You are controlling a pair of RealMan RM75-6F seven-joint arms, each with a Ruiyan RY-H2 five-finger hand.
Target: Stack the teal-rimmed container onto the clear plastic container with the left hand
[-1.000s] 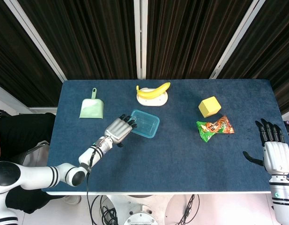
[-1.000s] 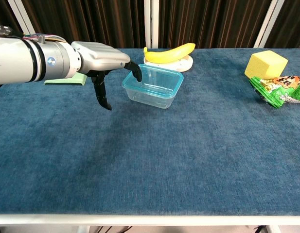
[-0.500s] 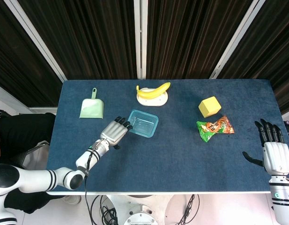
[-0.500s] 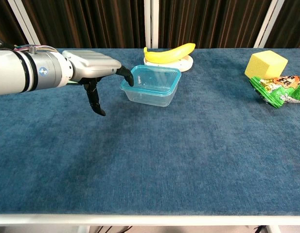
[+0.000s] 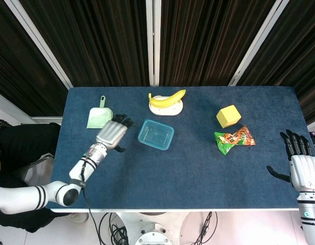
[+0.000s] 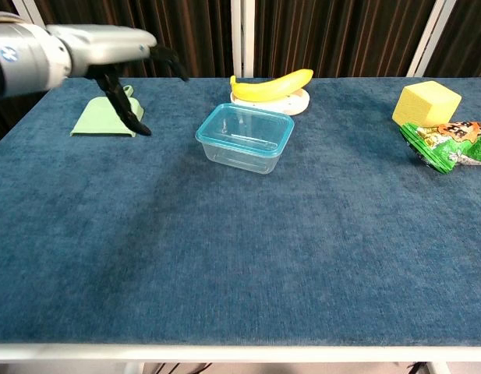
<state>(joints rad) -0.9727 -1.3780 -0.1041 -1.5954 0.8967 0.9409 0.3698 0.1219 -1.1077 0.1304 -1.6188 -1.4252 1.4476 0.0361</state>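
A: Fingers?
B: Left hand (image 5: 112, 134) spread, holding nothing, above the table (image 5: 198, 168); right hand (image 5: 301, 166) splayed too.
A: Container (image 5: 156, 134)?
B: Mid-table, near the banana (image 5: 167, 98).

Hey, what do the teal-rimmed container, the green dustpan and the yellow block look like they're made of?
Container: looks like thin clear plastic, glossy, since the cloth shows through its walls; the rim is tinted teal.
Dustpan: probably moulded plastic, pale green, smooth and fairly matt.
Block: possibly a foam sponge; its faces look dull and soft, but the views cannot settle it.
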